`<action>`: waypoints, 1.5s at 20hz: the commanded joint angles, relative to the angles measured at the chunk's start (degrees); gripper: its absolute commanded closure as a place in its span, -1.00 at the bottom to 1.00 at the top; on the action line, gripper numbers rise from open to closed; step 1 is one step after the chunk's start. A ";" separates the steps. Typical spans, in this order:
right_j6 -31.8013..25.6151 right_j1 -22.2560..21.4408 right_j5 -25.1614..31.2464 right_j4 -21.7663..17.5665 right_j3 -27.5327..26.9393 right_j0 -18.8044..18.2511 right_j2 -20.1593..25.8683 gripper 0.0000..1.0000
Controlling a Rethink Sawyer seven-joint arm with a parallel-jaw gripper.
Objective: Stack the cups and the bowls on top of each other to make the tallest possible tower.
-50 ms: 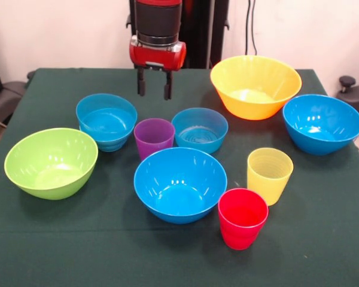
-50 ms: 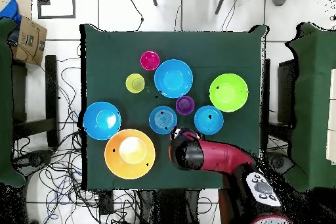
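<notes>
My gripper point(image 1: 154, 88) hangs open and empty above the table's far side, just behind the purple cup point(image 1: 154, 136). Two nested small blue bowls point(image 1: 106, 121) point(image 1: 200, 129) stand left of that cup and a single one right of it. A large blue bowl point(image 1: 179, 184) sits in the centre and another large blue bowl point(image 1: 322, 122) at the right. The big yellow bowl point(image 1: 255, 86) stands far right and the lime green bowl point(image 1: 51, 161) at the left. A yellow cup point(image 1: 269, 174) and a red cup point(image 1: 242, 217) stand near the front right. Apart from the nested pair, every piece stands alone, upright; no taller tower is in view.
Dark green cloth covers the table point(image 1: 60, 251). From overhead the red arm point(image 2: 210, 156) reaches in over the table edge beside the yellow bowl point(image 2: 130, 153) and hides the gripper. Cables lie on the floor point(image 2: 65, 188) around the table.
</notes>
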 commanded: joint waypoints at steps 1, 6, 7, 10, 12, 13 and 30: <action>8.02 1.67 6.12 4.52 -6.09 3.43 1.62 -1.00; 8.72 2.70 7.13 7.36 -8.78 5.74 0.36 -1.00; 9.10 2.68 7.64 8.20 -9.36 6.53 0.00 -1.00; 9.16 2.25 9.67 10.15 -10.76 7.92 -0.73 -1.00; 8.93 1.48 12.35 11.58 -11.96 8.88 -1.18 -1.00; 8.79 1.16 13.56 12.23 -12.51 9.30 -1.35 -1.00; 5.01 4.64 19.72 16.51 -21.95 9.74 -1.02 -1.00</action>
